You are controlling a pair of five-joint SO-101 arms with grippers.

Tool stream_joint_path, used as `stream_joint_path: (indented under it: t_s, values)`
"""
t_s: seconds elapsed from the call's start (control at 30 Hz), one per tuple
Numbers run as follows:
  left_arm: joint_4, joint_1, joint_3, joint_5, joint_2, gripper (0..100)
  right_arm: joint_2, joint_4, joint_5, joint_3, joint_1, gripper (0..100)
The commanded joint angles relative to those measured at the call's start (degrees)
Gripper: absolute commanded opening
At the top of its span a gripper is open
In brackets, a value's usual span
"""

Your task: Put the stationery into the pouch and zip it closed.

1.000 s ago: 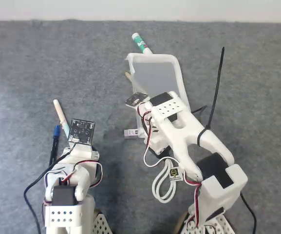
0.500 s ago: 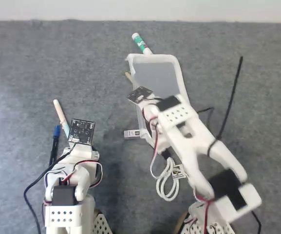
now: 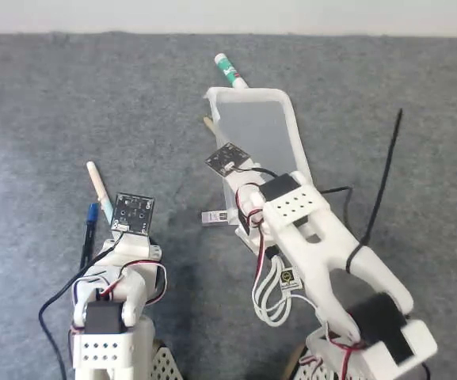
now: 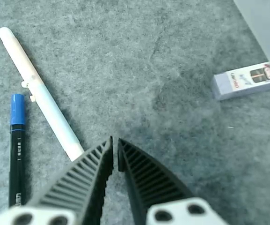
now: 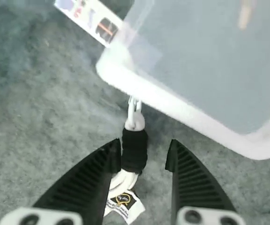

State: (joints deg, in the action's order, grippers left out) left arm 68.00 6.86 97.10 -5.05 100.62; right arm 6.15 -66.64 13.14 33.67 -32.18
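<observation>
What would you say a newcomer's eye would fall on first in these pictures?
The translucent white pouch lies in the middle of the grey table, with the right gripper open on either side of the black pull tab at its near end. To the left, a white pen and a blue-capped pen lie side by side just ahead of the shut left gripper, and a small eraser sits by the pouch's near corner.

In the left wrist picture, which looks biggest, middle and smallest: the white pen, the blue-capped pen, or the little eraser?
1. white pen
2. blue-capped pen
3. eraser
Both pens run under the gripper, so their full lengths are unsure.
</observation>
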Motion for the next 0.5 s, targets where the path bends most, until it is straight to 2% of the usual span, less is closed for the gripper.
stream_joint_path:
  t_s: [0.0, 0.37, 0.47]
  values:
    - [0.4, 0.1, -0.3, -0.3, 0.6, 1, -1.2, 1.5, -0.1, -0.5, -0.3, 14.7]
    - [0.4, 0.1, -0.3, -0.3, 0.6, 1, -4.7, 1.0, -0.1, -0.6, -0.2, 14.4]
    - [0.4, 0.1, -0.3, -0.3, 0.6, 1, -4.8, 1.1, 0.0, -0.5, -0.2, 9.5]
